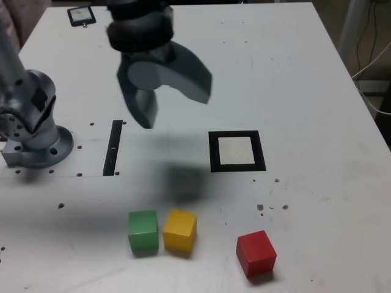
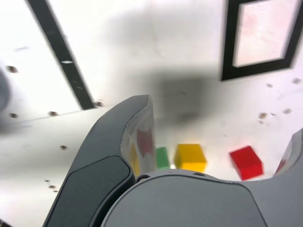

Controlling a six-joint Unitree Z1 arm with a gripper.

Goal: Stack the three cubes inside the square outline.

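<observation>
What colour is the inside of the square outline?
Pale off-white inside the square outline, bordered in thick black; the exterior view shows it best.

A white table (image 1: 305,73) carries a green cube (image 1: 143,231), yellow cube (image 1: 180,230), red cube (image 1: 256,253), the square outline (image 1: 236,151), a thin black strip (image 1: 113,147) and the arm's base (image 1: 43,146).

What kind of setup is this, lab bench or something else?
Likely a robotics lab test bench: the arm's base is bolted to a white table marked with a taped square outline, and three coloured cubes lie out as manipulation props, with cables at the edge.
</observation>
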